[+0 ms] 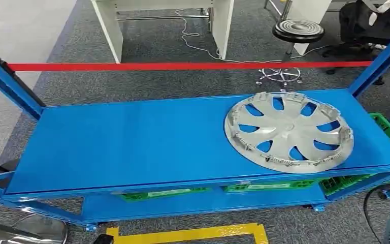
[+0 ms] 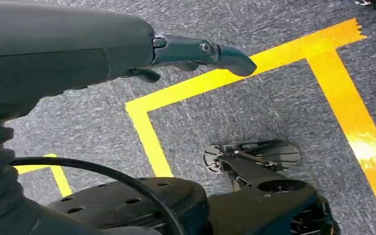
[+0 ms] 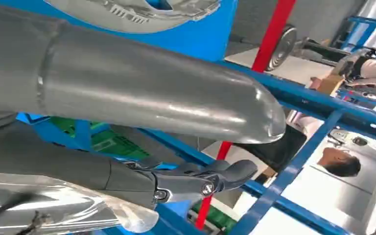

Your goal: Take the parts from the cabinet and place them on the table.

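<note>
Resting flat on the blue counter (image 1: 132,142), the hubcap (image 1: 289,131) lies toward its right end, near the front edge, so this part looks placed and another fetch from the cabinet is likely next. Left hand (image 2: 196,56) hangs over the floor holding nothing, fingers loosely extended; right hand (image 3: 196,181) likewise holds nothing beside the counter's frame, and should swing clear of it before turning.

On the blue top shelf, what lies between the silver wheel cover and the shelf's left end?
Nothing: in the head view the blue top shelf is bare from the wheel cover to its left end.
</note>
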`<control>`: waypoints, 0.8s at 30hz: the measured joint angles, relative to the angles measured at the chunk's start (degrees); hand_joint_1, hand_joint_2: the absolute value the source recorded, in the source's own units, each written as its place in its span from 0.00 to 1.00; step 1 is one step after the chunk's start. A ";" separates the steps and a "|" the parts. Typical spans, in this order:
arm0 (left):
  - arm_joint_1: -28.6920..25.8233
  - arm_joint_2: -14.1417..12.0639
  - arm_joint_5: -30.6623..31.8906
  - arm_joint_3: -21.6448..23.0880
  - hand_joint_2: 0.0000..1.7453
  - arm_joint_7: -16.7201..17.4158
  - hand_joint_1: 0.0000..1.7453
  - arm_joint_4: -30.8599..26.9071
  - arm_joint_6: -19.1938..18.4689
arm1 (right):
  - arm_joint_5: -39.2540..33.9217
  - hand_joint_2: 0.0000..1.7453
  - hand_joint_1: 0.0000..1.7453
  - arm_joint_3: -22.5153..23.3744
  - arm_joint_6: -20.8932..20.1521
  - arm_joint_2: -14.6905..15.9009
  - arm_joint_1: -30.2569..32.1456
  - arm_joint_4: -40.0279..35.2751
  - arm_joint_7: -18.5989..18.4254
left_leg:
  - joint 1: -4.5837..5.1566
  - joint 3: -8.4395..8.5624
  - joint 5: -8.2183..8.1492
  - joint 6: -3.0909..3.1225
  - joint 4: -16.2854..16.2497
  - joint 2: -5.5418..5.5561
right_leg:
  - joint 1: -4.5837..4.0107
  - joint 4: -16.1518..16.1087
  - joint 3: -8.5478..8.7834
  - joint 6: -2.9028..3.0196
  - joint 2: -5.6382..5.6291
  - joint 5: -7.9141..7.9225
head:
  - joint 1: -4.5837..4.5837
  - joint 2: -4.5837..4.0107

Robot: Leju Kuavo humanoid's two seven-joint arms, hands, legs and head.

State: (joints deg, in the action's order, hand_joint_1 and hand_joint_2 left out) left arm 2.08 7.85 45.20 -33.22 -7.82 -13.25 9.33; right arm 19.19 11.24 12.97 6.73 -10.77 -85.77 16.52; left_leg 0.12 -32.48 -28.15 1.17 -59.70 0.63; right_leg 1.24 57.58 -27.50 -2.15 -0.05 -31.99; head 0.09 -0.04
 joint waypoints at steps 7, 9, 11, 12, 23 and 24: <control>0.61 -0.31 2.14 0.09 1.00 -0.11 0.00 0.13 -0.94 | 0.94 0.00 0.00 -10.68 -13.93 3.41 -6.14 5.42 -1.63 | -0.01 -0.01 0.05 -0.03 0.02 -0.03 | -0.01 0.04 -0.04 0.00 -0.07 0.01 | -0.02 0.00; 0.59 -0.35 2.16 0.09 1.00 0.06 0.00 0.20 -0.88 | 1.00 0.00 0.00 -13.67 -15.12 3.39 -6.45 5.75 -2.32 | -0.01 -0.02 0.05 -0.03 0.02 -0.01 | -0.01 0.04 -0.04 0.00 -0.01 0.00 | 0.00 0.00; 0.50 -0.39 2.21 0.07 1.00 0.06 0.00 0.28 -0.88 | 1.20 0.00 0.00 -16.96 -14.89 3.39 -6.42 5.80 -3.00 | -0.01 -0.02 0.05 -0.03 0.02 0.03 | -0.01 0.04 -0.05 0.00 0.02 0.00 | -0.02 0.00; 0.46 -0.42 2.23 0.07 1.00 0.06 0.00 0.31 -0.88 | 1.27 0.00 0.00 -18.16 -14.55 3.39 -6.40 5.80 -3.08 | -0.01 -0.03 0.05 -0.03 0.02 0.04 | -0.01 0.04 -0.05 0.00 0.03 0.00 | -0.04 0.00; 0.16 -0.55 2.19 0.00 1.00 0.61 0.00 0.46 0.06 | 21.77 0.00 0.00 -31.13 -1.21 3.39 -3.45 -1.00 -7.39 | -0.02 -0.08 0.05 -0.03 0.06 0.03 | -0.01 0.04 -0.13 0.02 0.01 -0.03 | 0.00 0.00; 0.16 -0.55 2.19 0.00 1.00 0.63 0.00 0.46 0.06 | 21.99 0.00 0.00 -31.61 -1.12 3.39 -3.35 -1.33 -7.54 | -0.02 -0.08 0.05 -0.03 0.07 0.02 | -0.01 0.04 -0.13 0.02 0.00 -0.03 | 0.00 0.00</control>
State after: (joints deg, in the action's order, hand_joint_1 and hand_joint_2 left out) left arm 2.24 7.30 47.39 -33.22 -7.19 -12.79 9.40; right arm 41.18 -20.37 11.85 10.12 -14.12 -87.10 8.98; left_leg 0.10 -32.55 -28.10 1.13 -59.64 0.66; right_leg 1.23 57.62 -27.63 -2.13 -0.05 -32.02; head 0.09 -0.04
